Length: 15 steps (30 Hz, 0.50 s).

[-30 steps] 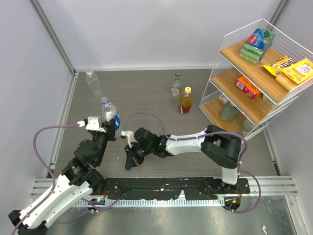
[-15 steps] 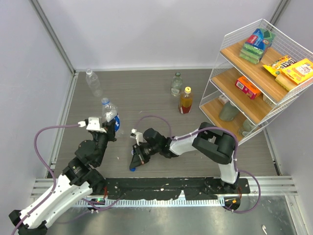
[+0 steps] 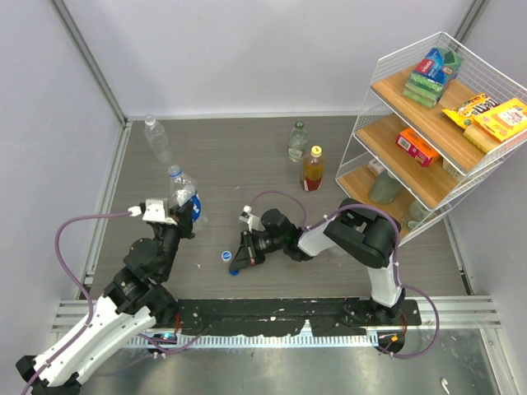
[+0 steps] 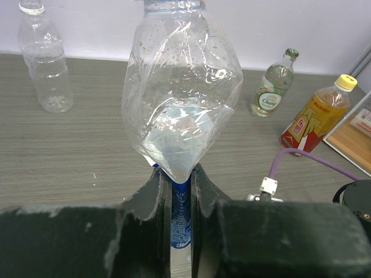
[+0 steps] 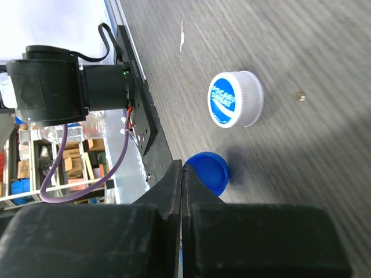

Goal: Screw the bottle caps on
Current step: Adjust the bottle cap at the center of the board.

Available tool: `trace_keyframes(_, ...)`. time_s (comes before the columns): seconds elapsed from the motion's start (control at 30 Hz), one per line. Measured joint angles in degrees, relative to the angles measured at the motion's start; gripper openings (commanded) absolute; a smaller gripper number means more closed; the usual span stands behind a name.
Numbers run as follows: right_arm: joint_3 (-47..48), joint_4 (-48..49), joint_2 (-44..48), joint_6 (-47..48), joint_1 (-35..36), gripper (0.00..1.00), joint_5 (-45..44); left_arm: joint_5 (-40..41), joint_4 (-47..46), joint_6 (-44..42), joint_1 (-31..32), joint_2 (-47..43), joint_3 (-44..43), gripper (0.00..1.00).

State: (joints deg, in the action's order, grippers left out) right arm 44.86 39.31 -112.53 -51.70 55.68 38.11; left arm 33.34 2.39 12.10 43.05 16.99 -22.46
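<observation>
A white cap with a blue middle lies flat on the table, with a dark blue cap just beside it, nearer the arms' bases; in the overhead view both sit in front of the gap between the two arms. The crumpled bottle with a blue label stands up out of the left claw, tilted a little and lifted off the table, its neck bare as far as the overhead view shows. At the far left a clear bottle rests near the wall, and towards the back middle a green-topped bottle and an amber bottle with a yellow cap stand close together. The table is grey with a wood grain, closed in by pale walls on three sides, with a metal rail along the near edge and a wire rack of wooden shelves holding snack boxes at the right. The left claw is parted only narrowly, clamped on the labelled lower part of the crumpled bottle. The right claw is clenched tight with the rim of the dark blue cap between its fingertips, low over the table.
</observation>
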Motion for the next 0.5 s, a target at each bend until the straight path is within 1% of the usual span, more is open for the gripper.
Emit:
trace_keyframes(0.13, -1.2, 3.9, -1.6, -3.1, -1.6, 0.01, 1.0, 0.0, 0.0, 0.0, 0.0, 0.0, 0.0, 0.00)
trace_keyframes(0.4, -1.2, 3.0, -1.2, -3.5, -2.6, 0.01, 0.9, 0.0, 0.0, 0.0, 0.0, 0.0, 0.0, 0.00)
trace_keyframes(0.5, -1.2, 1.1, 0.0, -3.0, -3.1, 0.01, 0.6, 0.0, 0.0, 0.0, 0.0, 0.0, 0.0, 0.00)
